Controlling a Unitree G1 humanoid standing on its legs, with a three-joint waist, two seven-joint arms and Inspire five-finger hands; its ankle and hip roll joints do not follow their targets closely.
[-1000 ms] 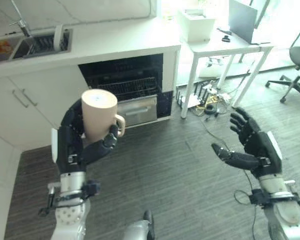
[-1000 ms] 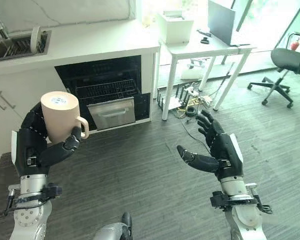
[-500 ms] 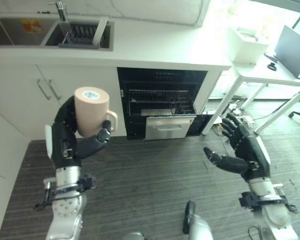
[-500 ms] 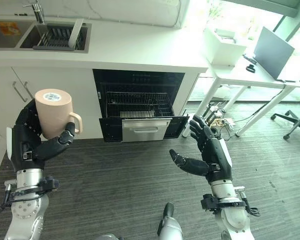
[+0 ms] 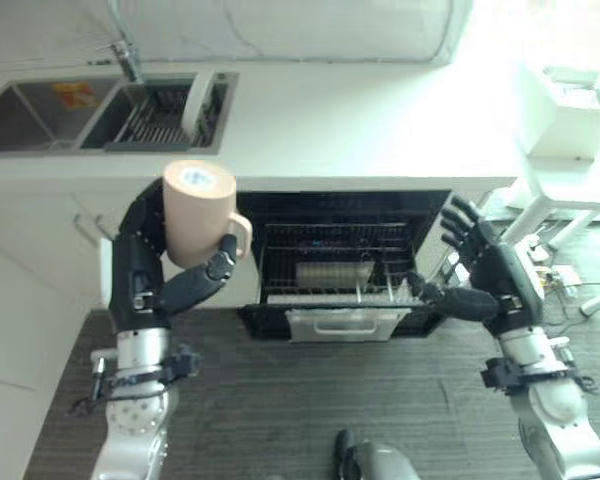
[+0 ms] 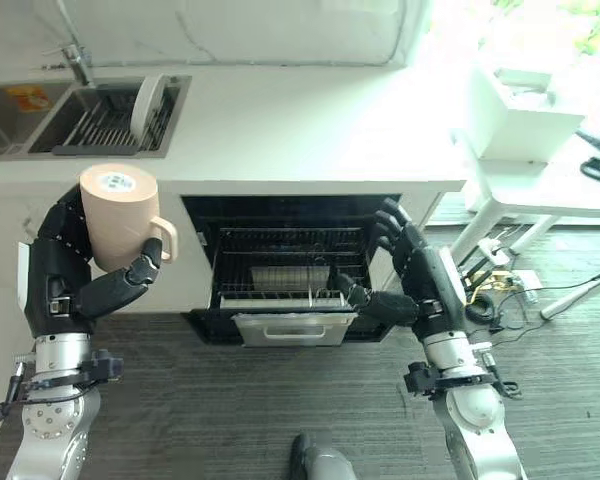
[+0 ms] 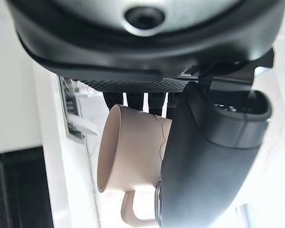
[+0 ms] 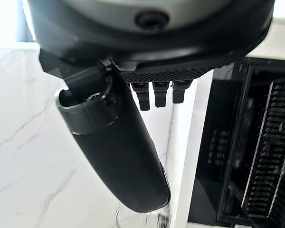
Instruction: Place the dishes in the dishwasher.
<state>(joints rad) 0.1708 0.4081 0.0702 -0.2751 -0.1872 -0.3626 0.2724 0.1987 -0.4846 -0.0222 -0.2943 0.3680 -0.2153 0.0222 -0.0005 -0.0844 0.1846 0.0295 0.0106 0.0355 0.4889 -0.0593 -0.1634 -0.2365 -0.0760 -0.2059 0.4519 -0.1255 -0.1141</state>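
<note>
Beige and stiff, the ceramic handled mug at centre left looks breakable, best held round its body as the left hand grips it, while the right hand stays spread empty.

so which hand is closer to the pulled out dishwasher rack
Right. The right hand, open, hovers beside the rack's right end; the left hand holds the mug off to its left.
</note>
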